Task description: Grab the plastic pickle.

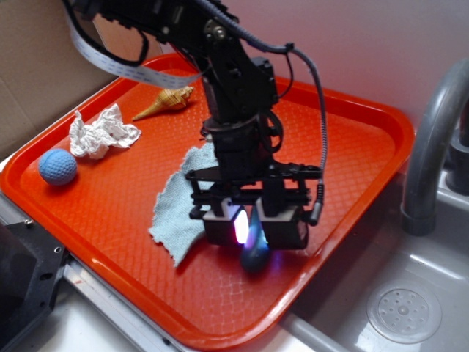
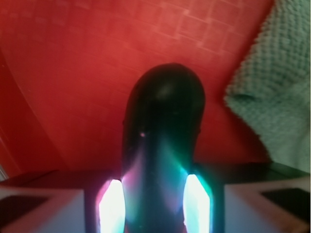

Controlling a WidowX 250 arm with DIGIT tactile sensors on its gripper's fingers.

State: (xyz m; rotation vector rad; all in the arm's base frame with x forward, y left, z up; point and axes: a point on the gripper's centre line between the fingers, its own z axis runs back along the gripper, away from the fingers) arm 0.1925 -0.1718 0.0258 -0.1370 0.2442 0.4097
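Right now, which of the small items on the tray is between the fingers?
The plastic pickle, dark and smooth; the ball, shell and crumpled paper lie far off.

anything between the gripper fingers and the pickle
Nothing: the wrist view shows the plastic pickle directly between the gripper's glowing pads, with no gap visible.

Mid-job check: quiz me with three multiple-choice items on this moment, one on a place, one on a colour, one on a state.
1. Where is the plastic pickle?
A. beside the seashell
B. between the fingers of the tool
C. in the sink

2. What colour is the ball?
A. light blue
B. yellow
C. white

3. How does the cloth lie?
A. folded in a neat square
B. hanging over the tray's edge
C. spread loosely on the tray, partly under the arm

Answers: 1 B, the wrist view shows the pickle running between the two lit fingers. 2 A, it sits light blue near the tray's left corner. 3 C, it lies rumpled on the tray floor.
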